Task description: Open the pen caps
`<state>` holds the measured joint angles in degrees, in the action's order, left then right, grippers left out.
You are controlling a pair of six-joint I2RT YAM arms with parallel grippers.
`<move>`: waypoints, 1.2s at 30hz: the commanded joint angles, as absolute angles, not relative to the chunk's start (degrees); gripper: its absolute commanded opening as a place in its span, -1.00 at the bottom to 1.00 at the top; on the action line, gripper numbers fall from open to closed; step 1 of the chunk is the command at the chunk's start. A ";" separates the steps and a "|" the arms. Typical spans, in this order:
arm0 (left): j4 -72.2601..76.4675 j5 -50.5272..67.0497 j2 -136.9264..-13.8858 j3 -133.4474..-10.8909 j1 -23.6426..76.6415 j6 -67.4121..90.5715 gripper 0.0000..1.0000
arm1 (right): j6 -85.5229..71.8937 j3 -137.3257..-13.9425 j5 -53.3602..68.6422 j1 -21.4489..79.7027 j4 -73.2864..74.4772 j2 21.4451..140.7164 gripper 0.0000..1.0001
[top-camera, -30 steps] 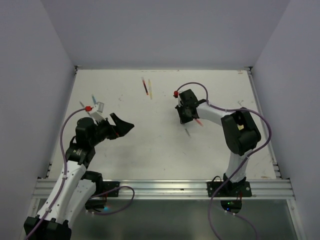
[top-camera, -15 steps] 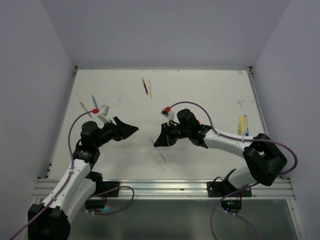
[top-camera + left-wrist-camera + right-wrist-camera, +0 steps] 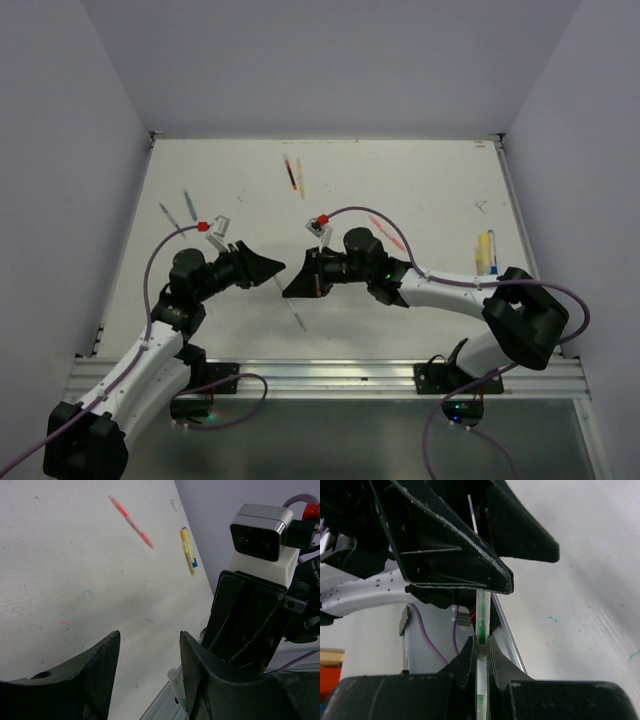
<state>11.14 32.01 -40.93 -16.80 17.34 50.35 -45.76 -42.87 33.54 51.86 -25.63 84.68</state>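
My right gripper (image 3: 480, 642) (image 3: 291, 289) is shut on a thin clear pen with green ink (image 3: 482, 615), held off the table at mid-front. The pen runs on between the fingers of my left gripper (image 3: 150, 635) (image 3: 274, 267), which faces it tip to tip. Those jaws stand apart. The pen's clear rounded end (image 3: 175, 676) lies close beside the right finger (image 3: 192, 655); I cannot tell whether they touch. Other pens lie loose: a pink one (image 3: 131, 521) (image 3: 388, 232), and a yellow one (image 3: 186, 547) with a blue cap (image 3: 194, 564).
A dark red pen (image 3: 290, 172) and a yellow pen (image 3: 300, 178) lie at the back centre. A blue pen (image 3: 188, 204) and a grey one (image 3: 168, 215) lie at the left. The metal rail (image 3: 330, 378) runs along the table's front edge.
The right arm has swung left and forward with the pen to meet the left gripper. The left gripper has moved right, and its jaws have narrowed around the pen's end.
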 commanded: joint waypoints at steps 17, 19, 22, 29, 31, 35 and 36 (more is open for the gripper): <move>12.83 33.66 -38.58 -16.00 17.67 53.09 -0.23 | -42.63 -49.04 25.58 52.38 -25.14 86.74 -1.00; 12.83 33.75 -38.58 -15.91 17.67 53.00 -0.29 | -42.54 -49.39 25.14 52.29 -25.05 87.27 -1.00; 13.09 34.10 -38.23 -15.65 17.67 53.43 -0.39 | -42.63 -49.92 25.05 52.30 -25.22 88.50 -1.00; 11.08 33.05 -38.14 -16.44 17.58 52.47 -1.00 | -42.98 -49.40 25.05 52.29 -25.49 88.86 -1.00; 10.99 32.87 -38.06 -16.44 17.58 52.47 -1.00 | -42.54 -48.78 25.05 52.47 -25.40 88.33 -1.00; 11.25 31.91 -37.18 -15.91 17.67 54.22 -1.00 | -40.87 -48.34 23.91 53.87 -24.09 88.24 -0.47; 11.34 31.38 -37.09 -15.73 17.67 54.58 -1.00 | -40.26 -48.43 23.12 54.22 -23.65 88.42 -0.42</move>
